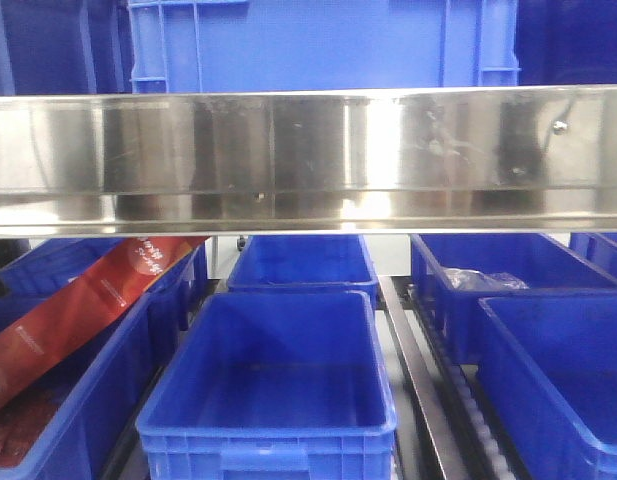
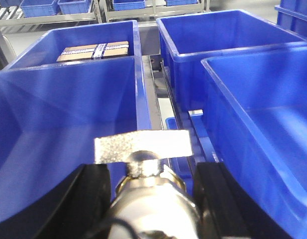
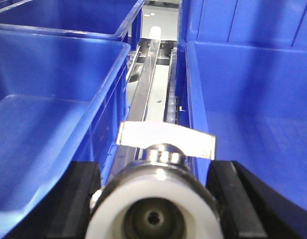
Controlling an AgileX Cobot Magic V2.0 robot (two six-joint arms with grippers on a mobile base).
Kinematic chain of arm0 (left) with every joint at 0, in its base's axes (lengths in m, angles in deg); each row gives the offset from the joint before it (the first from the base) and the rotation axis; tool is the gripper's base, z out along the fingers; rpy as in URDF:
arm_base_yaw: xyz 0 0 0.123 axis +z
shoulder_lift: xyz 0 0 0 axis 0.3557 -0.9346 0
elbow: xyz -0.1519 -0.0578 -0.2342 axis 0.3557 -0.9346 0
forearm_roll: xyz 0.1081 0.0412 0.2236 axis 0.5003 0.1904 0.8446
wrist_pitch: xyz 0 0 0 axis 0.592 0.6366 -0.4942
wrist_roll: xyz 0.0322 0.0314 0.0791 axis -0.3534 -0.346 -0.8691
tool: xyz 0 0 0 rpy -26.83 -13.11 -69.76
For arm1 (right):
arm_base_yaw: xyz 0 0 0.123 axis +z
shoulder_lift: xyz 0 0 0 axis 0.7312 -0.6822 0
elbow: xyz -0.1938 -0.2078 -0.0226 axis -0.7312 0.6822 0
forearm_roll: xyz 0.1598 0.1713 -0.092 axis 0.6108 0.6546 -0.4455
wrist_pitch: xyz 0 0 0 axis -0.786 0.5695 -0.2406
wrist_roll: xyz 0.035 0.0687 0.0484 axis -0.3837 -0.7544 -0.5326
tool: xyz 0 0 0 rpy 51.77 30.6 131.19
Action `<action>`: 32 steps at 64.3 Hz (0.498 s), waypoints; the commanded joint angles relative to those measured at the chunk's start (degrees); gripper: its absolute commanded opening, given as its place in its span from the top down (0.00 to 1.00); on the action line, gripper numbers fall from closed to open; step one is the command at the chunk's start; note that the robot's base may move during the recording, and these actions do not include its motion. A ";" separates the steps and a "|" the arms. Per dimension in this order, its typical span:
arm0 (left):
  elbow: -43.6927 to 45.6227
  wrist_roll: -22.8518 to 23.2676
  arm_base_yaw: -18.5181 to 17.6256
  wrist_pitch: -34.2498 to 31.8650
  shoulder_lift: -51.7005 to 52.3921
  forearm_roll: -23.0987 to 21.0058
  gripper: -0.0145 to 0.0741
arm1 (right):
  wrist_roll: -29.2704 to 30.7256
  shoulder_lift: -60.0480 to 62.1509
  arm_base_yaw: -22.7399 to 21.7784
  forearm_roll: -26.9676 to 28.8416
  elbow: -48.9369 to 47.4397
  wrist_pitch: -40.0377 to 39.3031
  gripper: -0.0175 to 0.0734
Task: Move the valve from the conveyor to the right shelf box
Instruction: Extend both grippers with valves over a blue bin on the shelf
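Left pincer (image 2: 153,201) is clenched on a valve (image 2: 142,147), right pincer (image 3: 153,199) grips a second valve (image 3: 165,140), each held above the metal track (image 3: 149,84). Blue boxes (image 3: 68,39) flank that track. A cardboard packet (image 2: 93,51) lies in one left of it.

Nearly everything here is the same saturated blue: the bins (image 1: 268,425) are plain blue plastic with no markings. Across them runs a shelf rail (image 1: 308,150) of bright silver steel, streaked with pale reflections. A long packet (image 1: 88,300) at the left is red, shading to orange, with small white lettering. A bag (image 1: 483,280) in a far bin is clear and glossy. A flat carton (image 2: 93,51) is brown cardboard, crossed by white-and-dark patterned tape.

The left-hand valve (image 2: 155,204) is silvery with a yellowish brass tint and a speckled grey handle. The right-hand valve (image 3: 158,177) is chrome with a white ring round a dark bore. The fingers (image 3: 78,194) flanking it are matt black.
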 commanded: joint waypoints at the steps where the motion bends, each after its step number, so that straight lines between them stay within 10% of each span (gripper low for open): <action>1: 0.72 0.26 -0.29 -3.34 0.44 -0.62 0.96 | 0.29 0.82 -0.10 -0.07 -0.90 -4.79 0.98; 32: 0.72 0.26 -0.29 -3.34 0.44 -0.62 0.96 | 0.29 0.82 -0.10 -0.07 -0.90 -4.79 0.98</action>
